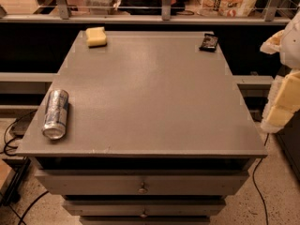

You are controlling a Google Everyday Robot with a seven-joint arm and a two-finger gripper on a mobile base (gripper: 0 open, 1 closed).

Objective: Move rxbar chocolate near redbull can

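Camera view has our gripper point(282, 97) right of the counter point(154, 102), openness we cannot tell, so we should approach the far-corner rxbar chocolate point(208, 42) squarely, far from the redbull can point(56, 114).

A yellow sponge block point(96, 36) lies at the far left corner of a grey tabletop point(150, 97) above at least three drawers point(140, 183).

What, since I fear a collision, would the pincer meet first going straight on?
Likely nothing on the table: the pincer hangs beyond its right edge, seemingly pointing down, so the floor comes first. Depth is unclear.
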